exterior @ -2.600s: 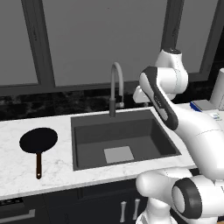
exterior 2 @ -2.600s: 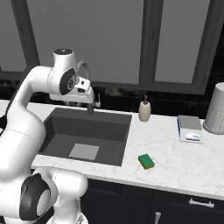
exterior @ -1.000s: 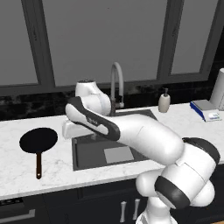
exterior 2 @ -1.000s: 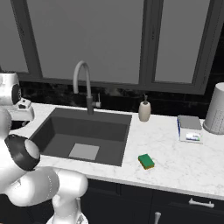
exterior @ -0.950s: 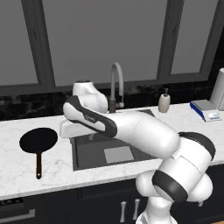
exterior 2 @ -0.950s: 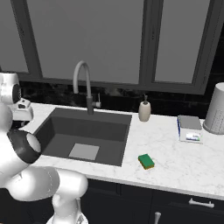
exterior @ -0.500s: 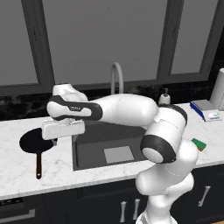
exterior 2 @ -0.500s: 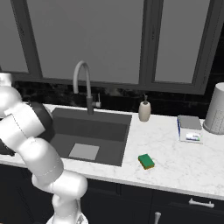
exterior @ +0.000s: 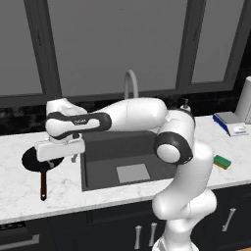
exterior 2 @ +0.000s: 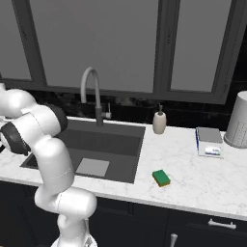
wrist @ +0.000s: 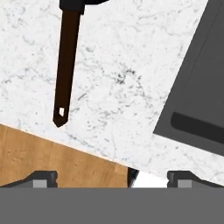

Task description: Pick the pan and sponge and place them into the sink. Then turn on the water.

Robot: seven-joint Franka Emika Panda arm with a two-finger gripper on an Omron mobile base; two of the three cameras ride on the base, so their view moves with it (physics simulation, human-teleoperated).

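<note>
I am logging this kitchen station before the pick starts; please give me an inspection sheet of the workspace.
Surface: white marble counter, dry.
Job's things: round black frying pan with brown handle left of the dark grey sink; green-and-yellow sponge right of it; no water running.
Clutter: white soap bottle, blue-and-white box, grey cylinder.
Grippers: gripper open above the pan, empty.
Cables: nothing seen.
Surroundings: grey gooseneck faucet, dark windows, dark cabinets.

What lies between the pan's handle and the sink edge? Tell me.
Bare white marble counter, nothing else, in the hand view: the pan's handle is on one side, the sink on the other.
</note>
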